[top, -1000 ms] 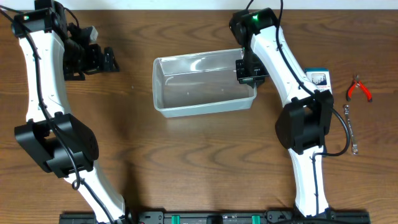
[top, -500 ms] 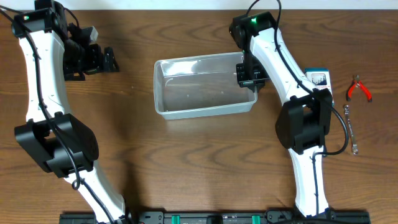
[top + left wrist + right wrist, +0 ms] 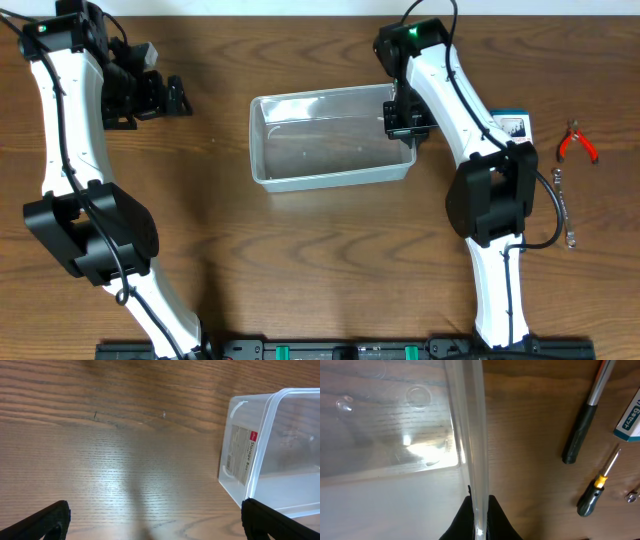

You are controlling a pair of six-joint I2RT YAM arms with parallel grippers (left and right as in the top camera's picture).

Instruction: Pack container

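Right wrist view. Right pincer (image 3: pixel 479 512): jaws closed thin across the right-end wall of the clear, colourless rectangular plastic container (image 3: pixel 470 415), straddling its rim.

Container: empty, upright, mid-way across the brown wooden table (image 3: pixel 330 260), between the two arms.

Handling, as I judge it: light, thin-walled, a little flexible, smooth and probably slippery. An end pinch should drag it well enough but may twist it; the rim lip is the surest hold.

Just right of it: long black-handled tool (image 3: pixel 580 435), small yellow-collared screwdriver (image 3: pixel 594 491), blue-and-white box (image 3: pixel 631 420).

Left pincer (image 3: pixel 155 522): spread wide, holding nothing, well apart to the container's left.
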